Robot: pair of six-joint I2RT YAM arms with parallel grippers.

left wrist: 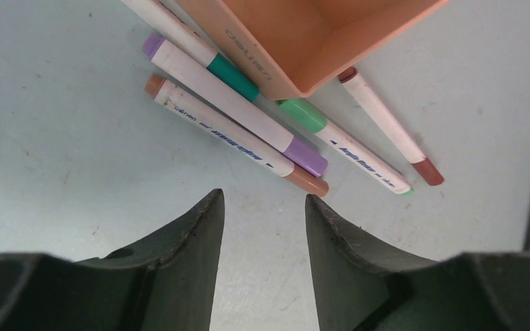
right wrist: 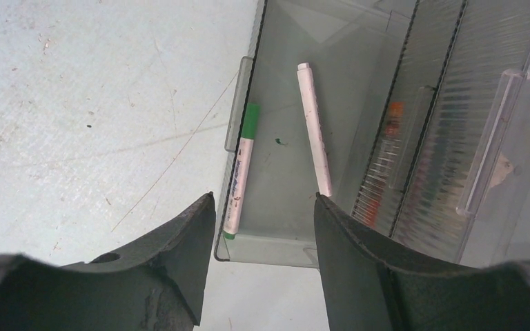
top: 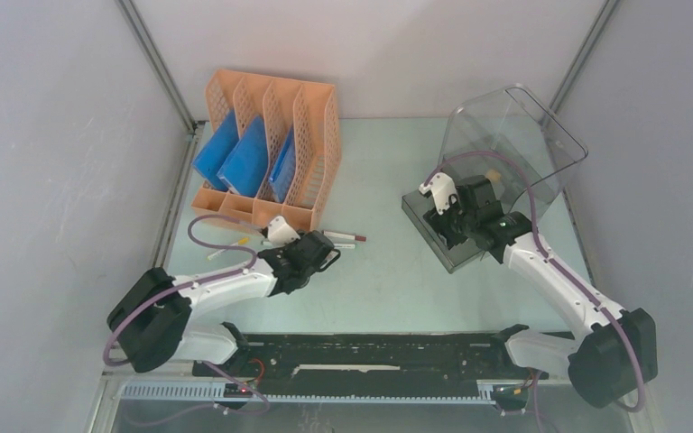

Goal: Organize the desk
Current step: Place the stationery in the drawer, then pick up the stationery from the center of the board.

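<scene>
The largest lettering I can find is a short word pressed into the wall of the orange file rack. It stands upside down in my left wrist view and I cannot read it surely. The markers carry thin blue print along their barrels, too small to read, and so does the green marker in the drawer.

Only my left wrist view shows the colours of the markers beside the rack corner: a purple marker, a brown marker touching it, a green-capped marker and a red marker a little apart. They all lie slanted the same way. Only my right wrist view shows inside the drawer, where a white marker lies beside the green one. Only the top view shows the blue folders and the whole clear drawer box.

The desk lies flat before my bases, and its longer side seems to run left to right.

My left gripper hangs over bare desk just short of the brown marker, fingers apart and holding nothing. My right gripper is above the drawer's near end, fingers also apart and empty.
</scene>
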